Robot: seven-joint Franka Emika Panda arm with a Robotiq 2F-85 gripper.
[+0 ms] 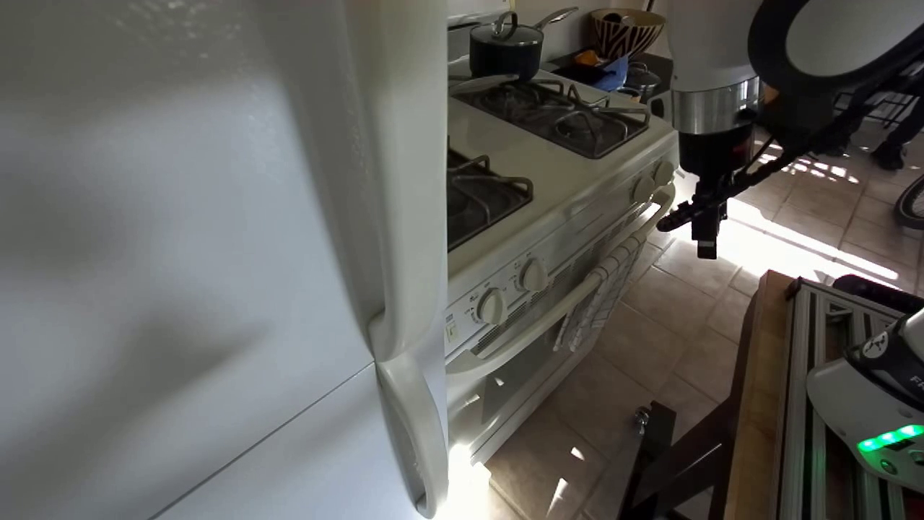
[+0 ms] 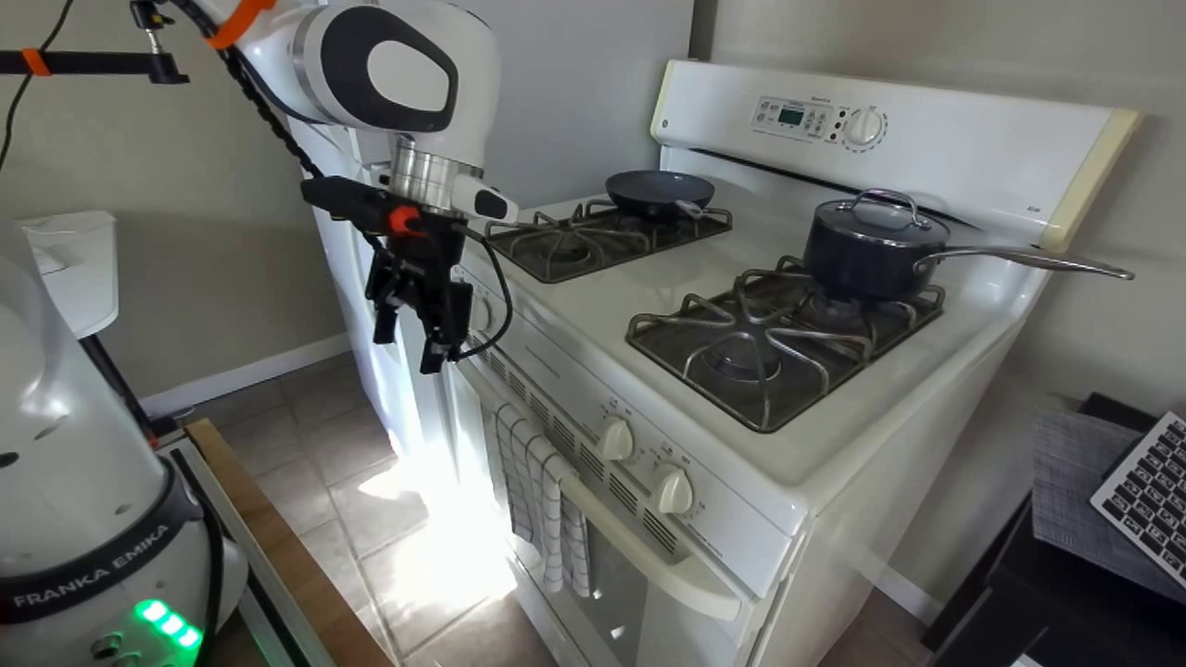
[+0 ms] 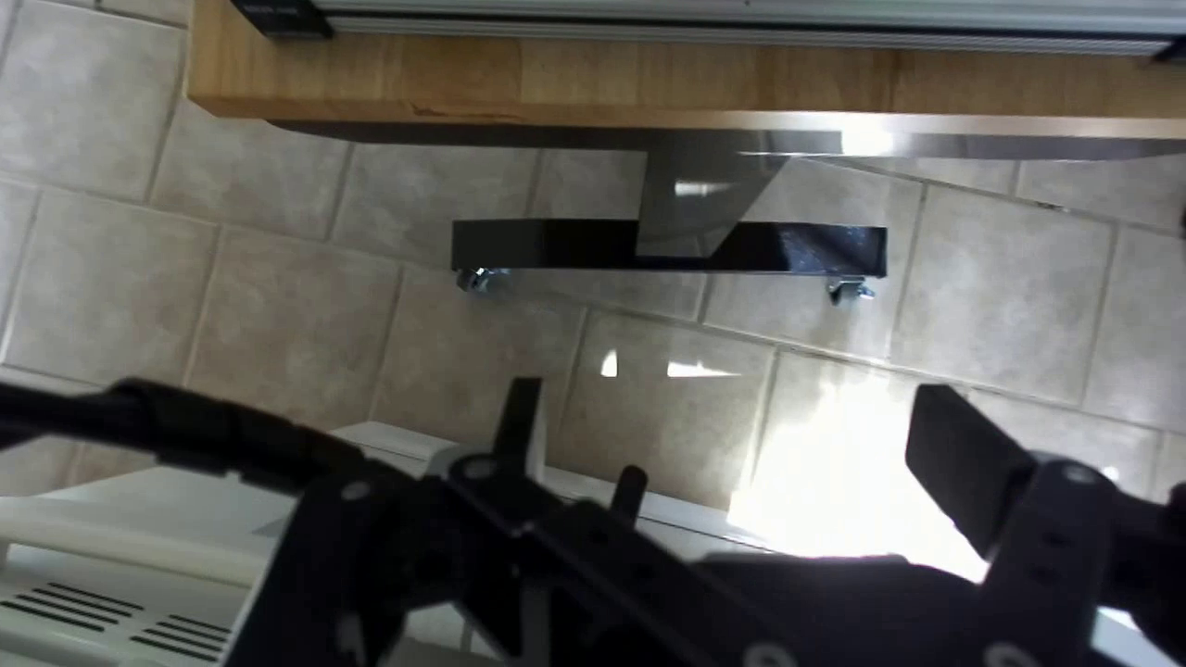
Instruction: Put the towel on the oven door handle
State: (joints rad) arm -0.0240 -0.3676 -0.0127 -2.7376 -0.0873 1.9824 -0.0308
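Holding nothing, my black two-fingered tool (image 2: 410,347) spread apart, I judge the white dark-checked cloth towel (image 2: 548,505), at five o'clock in an exterior view, needs no grip, draped over the white oven-door bar (image 2: 619,528).

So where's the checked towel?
Left of centre in an exterior view, the checked dish towel hangs over the oven door handle, lower than the tool.

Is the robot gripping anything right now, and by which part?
Nothing is held. The gripper is open, and the towel hangs over the oven door handle.
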